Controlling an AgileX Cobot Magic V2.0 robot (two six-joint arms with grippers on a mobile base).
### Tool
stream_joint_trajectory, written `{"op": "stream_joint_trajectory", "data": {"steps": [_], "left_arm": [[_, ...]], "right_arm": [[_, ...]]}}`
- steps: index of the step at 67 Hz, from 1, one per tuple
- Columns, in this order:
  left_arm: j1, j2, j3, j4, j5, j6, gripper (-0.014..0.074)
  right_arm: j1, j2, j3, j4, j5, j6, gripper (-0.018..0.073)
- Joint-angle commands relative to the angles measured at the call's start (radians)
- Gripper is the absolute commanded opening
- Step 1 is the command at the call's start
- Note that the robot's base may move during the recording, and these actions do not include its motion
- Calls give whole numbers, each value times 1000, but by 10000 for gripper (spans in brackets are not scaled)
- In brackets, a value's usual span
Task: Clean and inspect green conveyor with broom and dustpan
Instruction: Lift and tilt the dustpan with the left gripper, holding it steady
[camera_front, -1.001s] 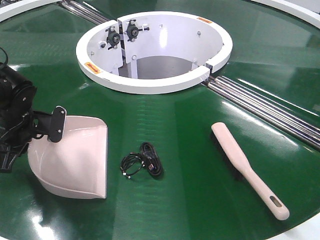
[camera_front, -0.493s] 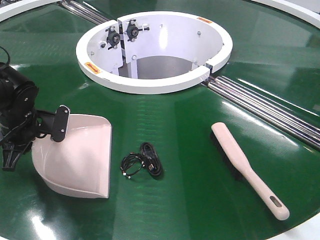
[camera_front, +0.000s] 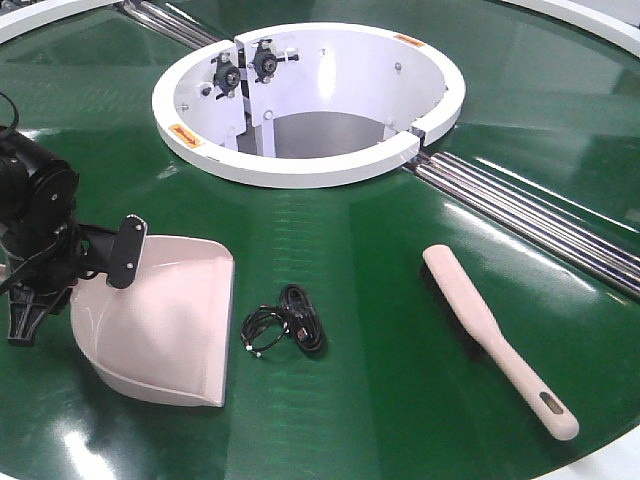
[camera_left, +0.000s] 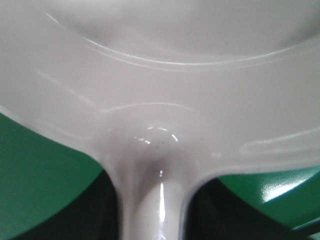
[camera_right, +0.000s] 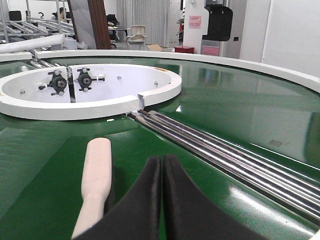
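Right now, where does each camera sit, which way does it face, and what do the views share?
Exterior front: high, looking down on the green conveyor, white hub, dustpan, cable bundle and broom; left arm shows.
Left wrist: close over the dustpan's handle, conveyor beneath; dark fingers of the left gripper flank it.
Right wrist: low above the conveyor, facing hub and rollers; shut right gripper shows, broom beside it.
Shared: front and right wrist both see hub, rollers, broom; front and left wrist, the dustpan.

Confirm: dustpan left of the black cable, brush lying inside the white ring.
Not quite. The brush lies on the green belt, outside the white ring; the front view shows it. The dustpan does sit left of the black cable.
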Motion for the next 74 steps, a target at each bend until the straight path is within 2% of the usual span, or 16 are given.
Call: {"op": "stream_joint_trajectory", "data": {"steps": [1,74], "left_arm": [[-6,-44,-29,10,-2,1,-7],[-6,-47,-29,12,6,0,-6]], "right_arm": [[-4,-18,12,-8,-73,-3,-10],[-4,-18,12,-8,-74,-3,-10]]}}
